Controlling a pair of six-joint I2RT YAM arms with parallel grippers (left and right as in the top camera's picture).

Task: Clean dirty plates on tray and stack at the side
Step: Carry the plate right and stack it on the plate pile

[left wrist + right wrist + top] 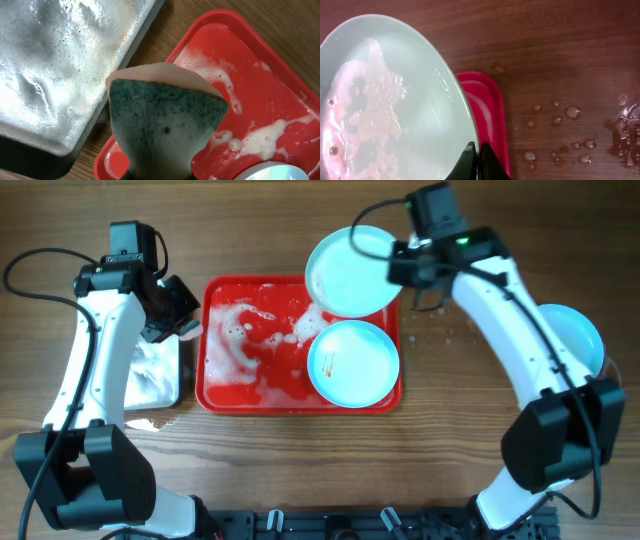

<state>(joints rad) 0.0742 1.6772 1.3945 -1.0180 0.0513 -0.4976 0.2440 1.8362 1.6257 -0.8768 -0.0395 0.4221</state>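
My right gripper (400,262) (476,152) is shut on the rim of a light-cyan plate (348,272) (395,100). It holds the plate tilted above the far right corner of the red tray (270,395) (489,112), and soapy foam coats the plate's face. A second plate (353,362) with a small orange smear lies in the tray's right half. A third plate (578,332) rests on the table at the right, partly behind the right arm. My left gripper (183,315) (160,172) is shut on a green-and-tan sponge (165,120) over the tray's left edge (260,95).
A black-rimmed metal tray (155,375) (60,65) with foamy water stands left of the red tray. White suds (235,330) spread across the red tray's left half. Water drops (570,112) dot the wooden table right of the tray.
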